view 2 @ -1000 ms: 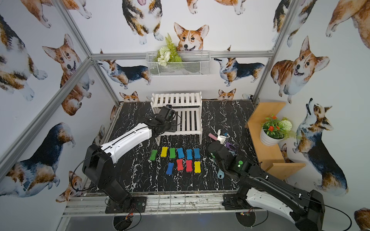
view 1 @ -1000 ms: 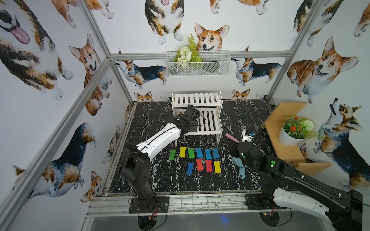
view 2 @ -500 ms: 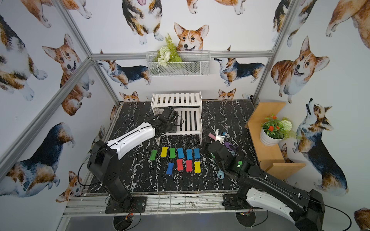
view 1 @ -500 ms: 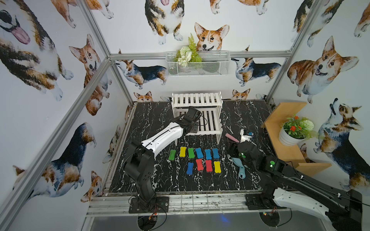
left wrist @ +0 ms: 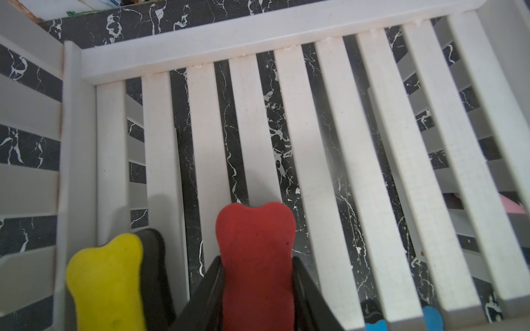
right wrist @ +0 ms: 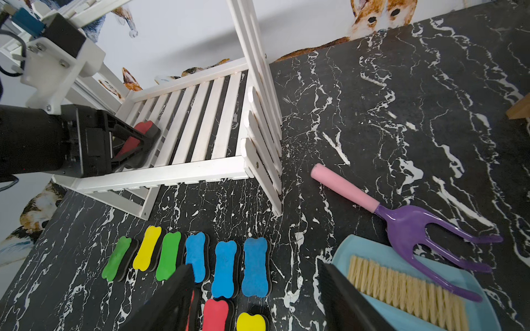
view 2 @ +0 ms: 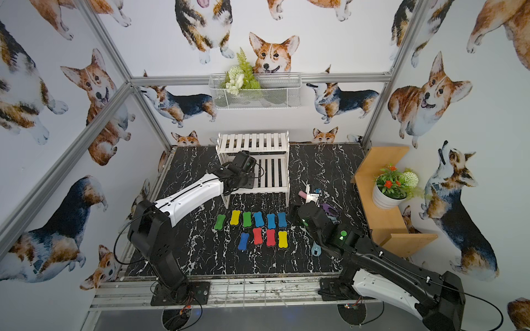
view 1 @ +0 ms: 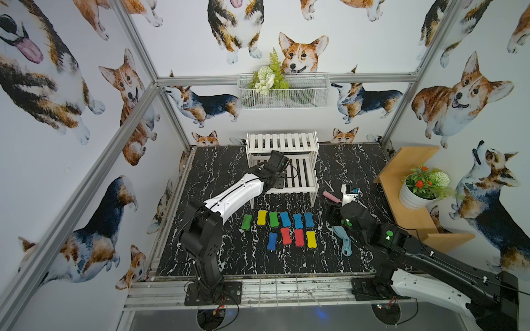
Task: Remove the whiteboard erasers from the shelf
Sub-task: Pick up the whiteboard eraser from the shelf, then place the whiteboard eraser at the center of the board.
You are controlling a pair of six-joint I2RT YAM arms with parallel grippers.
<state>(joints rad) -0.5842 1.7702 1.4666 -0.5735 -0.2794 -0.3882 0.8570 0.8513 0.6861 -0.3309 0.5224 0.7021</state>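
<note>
The white slatted shelf (view 1: 282, 142) stands at the back of the black marble table. On its lower tier my left gripper (left wrist: 256, 272) is shut on a red eraser (left wrist: 255, 246), one black finger on each long side. A yellow eraser (left wrist: 106, 283) lies right beside it on the same tier. The right wrist view shows the same grip on the red eraser (right wrist: 139, 131). Several erasers (view 1: 286, 219) lie in two rows on the table in front of the shelf. My right gripper (right wrist: 255, 292) hangs open above the right end of these rows, holding nothing.
A light-blue dustpan (right wrist: 344, 252) with a brush and a purple fork with a pink handle (right wrist: 407, 226) lie right of the rows. A tan wooden shelf unit (view 1: 401, 172) with a potted plant (view 1: 421, 189) stands at the right. A wire basket (view 1: 284, 91) hangs on the back wall.
My left gripper has closed on the red eraser on the lower tier. The right gripper's jaws have opened wider above the table erasers.
</note>
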